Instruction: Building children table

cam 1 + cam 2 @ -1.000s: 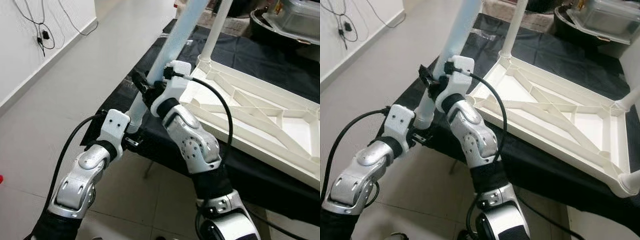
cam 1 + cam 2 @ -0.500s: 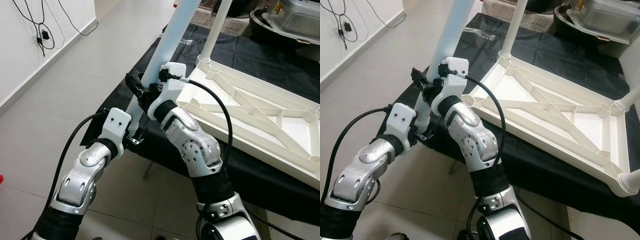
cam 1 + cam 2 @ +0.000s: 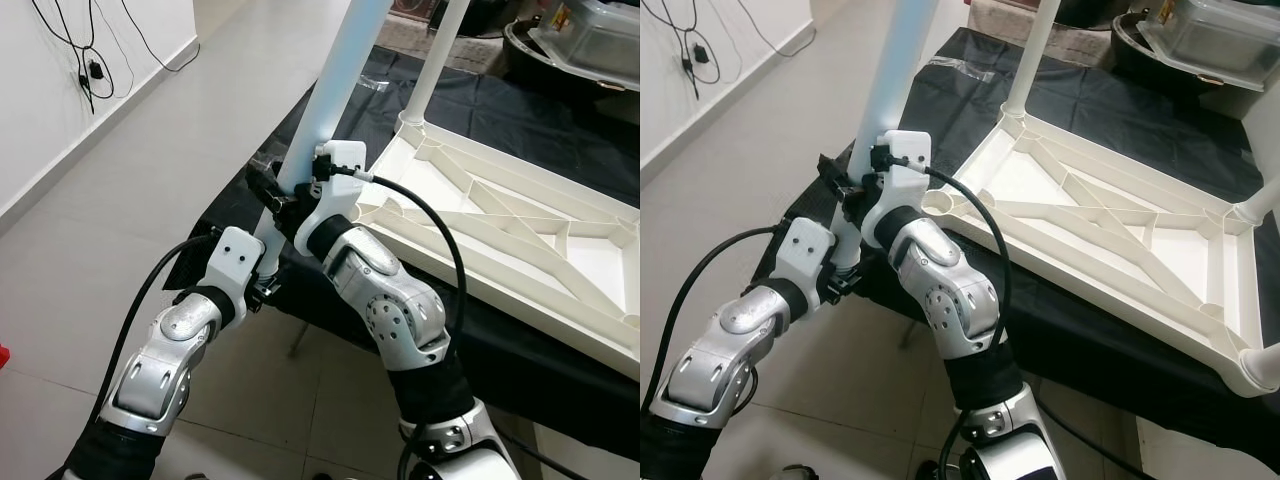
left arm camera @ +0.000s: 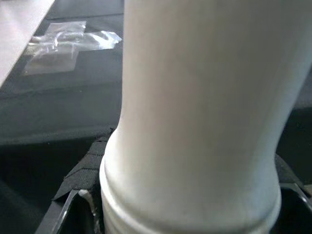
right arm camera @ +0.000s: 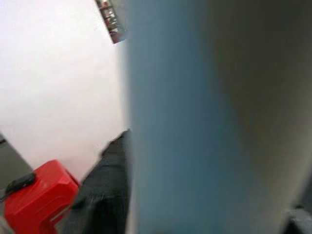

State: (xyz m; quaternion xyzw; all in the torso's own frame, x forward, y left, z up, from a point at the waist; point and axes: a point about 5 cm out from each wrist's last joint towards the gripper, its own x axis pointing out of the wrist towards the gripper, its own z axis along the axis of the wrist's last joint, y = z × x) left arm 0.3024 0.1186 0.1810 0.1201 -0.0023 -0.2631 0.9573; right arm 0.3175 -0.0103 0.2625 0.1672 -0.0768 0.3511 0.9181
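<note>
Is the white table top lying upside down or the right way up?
Upside down: the table top shows its ribbed underside, and a fitted leg points upward.

no legible text, labels, brands, numbers or signs on any item in view
</note>
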